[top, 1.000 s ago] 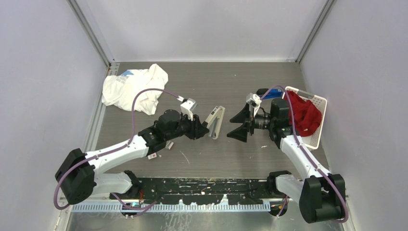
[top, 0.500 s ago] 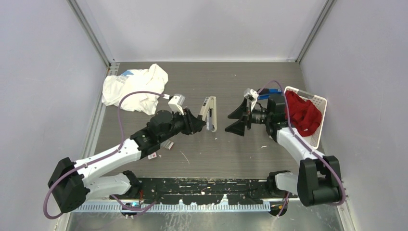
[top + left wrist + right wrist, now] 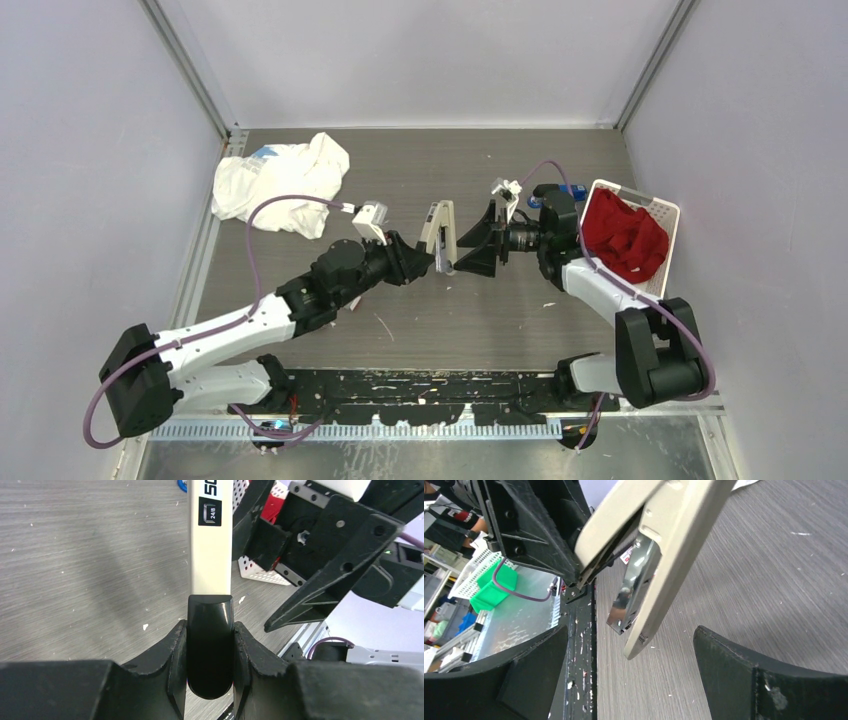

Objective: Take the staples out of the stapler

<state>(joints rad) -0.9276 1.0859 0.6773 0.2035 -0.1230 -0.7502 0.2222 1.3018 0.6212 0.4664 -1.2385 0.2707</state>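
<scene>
Stapler [image 3: 438,233], pinched at its black rear by the left fingers [image 3: 170,652], is held mid-frame, long axis up-down; right fingers [image 3: 478,232], spread wide, are placed just right of it.

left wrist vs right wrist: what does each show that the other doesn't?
Left wrist only: the cream plastic stapler's labelled top and black end cap; a white perforated basket holding red cloth. Right wrist only: the stapler's underside gaping open, silvery metal magazine exposed; staples cannot be made out; a green box past the table edge. Both: the stapler pinched in the left gripper, the open right gripper, the grey wood-grain table.
</scene>
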